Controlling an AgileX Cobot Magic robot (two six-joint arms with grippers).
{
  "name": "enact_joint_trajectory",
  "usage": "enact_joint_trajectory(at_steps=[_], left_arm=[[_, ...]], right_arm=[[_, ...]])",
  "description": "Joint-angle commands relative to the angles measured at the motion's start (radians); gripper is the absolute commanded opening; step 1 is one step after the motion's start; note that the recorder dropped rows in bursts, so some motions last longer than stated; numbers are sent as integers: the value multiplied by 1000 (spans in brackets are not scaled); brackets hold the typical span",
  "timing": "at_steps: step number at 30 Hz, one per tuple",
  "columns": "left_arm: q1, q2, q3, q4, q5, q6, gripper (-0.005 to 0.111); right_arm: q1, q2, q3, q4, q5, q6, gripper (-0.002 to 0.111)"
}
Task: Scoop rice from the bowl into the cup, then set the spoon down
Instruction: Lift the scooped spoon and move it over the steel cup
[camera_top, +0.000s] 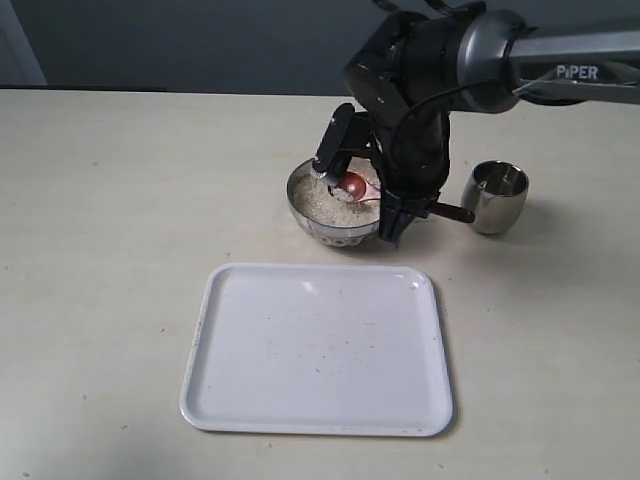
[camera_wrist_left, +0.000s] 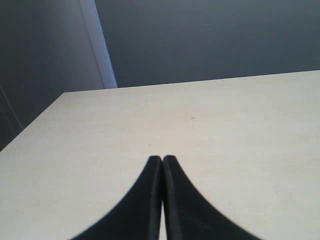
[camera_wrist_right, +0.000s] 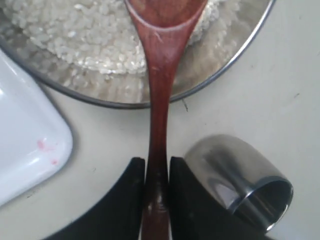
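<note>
The metal bowl (camera_top: 300, 205) (camera_wrist_right: 235, 57) sits at the table's middle, holding white rice (camera_top: 322, 203) (camera_wrist_right: 90, 35). My right gripper (camera_top: 392, 212) (camera_wrist_right: 157, 167) is shut on the handle of the reddish-brown wooden spoon (camera_top: 354, 185) (camera_wrist_right: 161, 100), whose oval end rests in the rice. The steel cup (camera_top: 495, 196) (camera_wrist_right: 240, 172) stands just right of the bowl, close beside the gripper. My left gripper (camera_wrist_left: 162, 159) is shut on nothing, over bare table; it does not show in the exterior view.
A white tray (camera_top: 318, 350) (camera_wrist_right: 25, 145) lies in front of the bowl, toward the near edge, with a few specks on it. The right arm (camera_top: 470, 50) reaches in from the upper right.
</note>
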Motion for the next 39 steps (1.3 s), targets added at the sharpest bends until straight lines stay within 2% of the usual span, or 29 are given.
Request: enact_joint_trajectory(at_steps=[1, 8, 19, 29, 34, 39], left_arm=[[-6, -4, -3, -7, -13, -2, 0], [-6, -4, -3, -7, -13, -2, 0], [-6, -4, -3, -7, -13, -2, 0], [-6, -4, -3, -7, -13, -2, 0], [-6, -4, -3, -7, -13, -2, 0], [-6, -4, -3, -7, -13, -2, 0]], right_arm=[[-11, -41, -2, 11, 13, -3, -1], [-24, -94, -2, 63, 15, -3, -1], [-150, -198, -2, 125, 93, -3, -1], [-327, -287, 0, 183, 167, -37, -1], [-390, -288, 63, 274, 167, -118, -1], [-410, -288, 122, 254, 167, -124, -1]])
